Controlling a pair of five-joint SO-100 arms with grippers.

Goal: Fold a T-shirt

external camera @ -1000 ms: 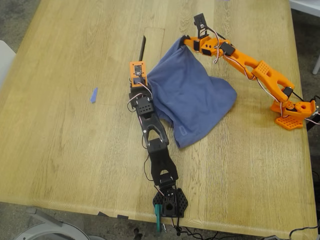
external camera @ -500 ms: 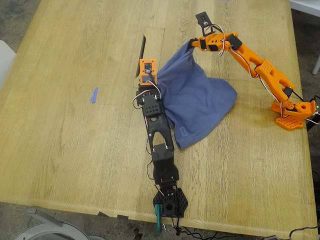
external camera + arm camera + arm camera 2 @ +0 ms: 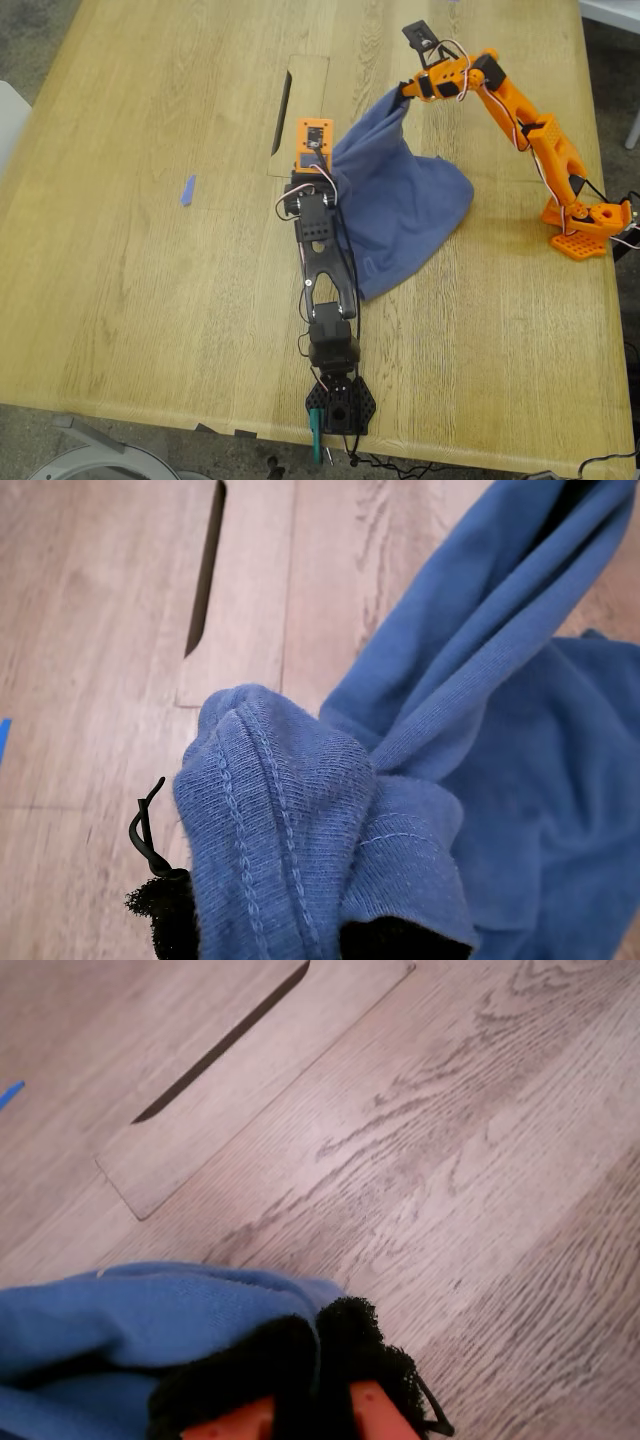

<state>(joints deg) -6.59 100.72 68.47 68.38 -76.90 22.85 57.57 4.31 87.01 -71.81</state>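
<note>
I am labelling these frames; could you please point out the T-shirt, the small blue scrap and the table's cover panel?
T-shirt [image 3: 400, 215], exterior view, middle of cloth.
Small blue scrap [image 3: 187, 190], exterior view, its centre.
Cover panel [image 3: 304, 110], exterior view, its bare centre.

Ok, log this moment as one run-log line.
first end effector: shut on T-shirt hem | second end effector: shut on T-shirt edge | T-shirt: partly lifted, stretched between both, rest on table

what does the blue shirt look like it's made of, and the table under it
The T-shirt looks like soft knit cotton jersey, matte: fine ribbing and a double-stitched hem show in the first wrist view, and it drapes limply. The table looks like light wood or a wood-look veneer, matte, with visible grain; which one I cannot tell.
</note>
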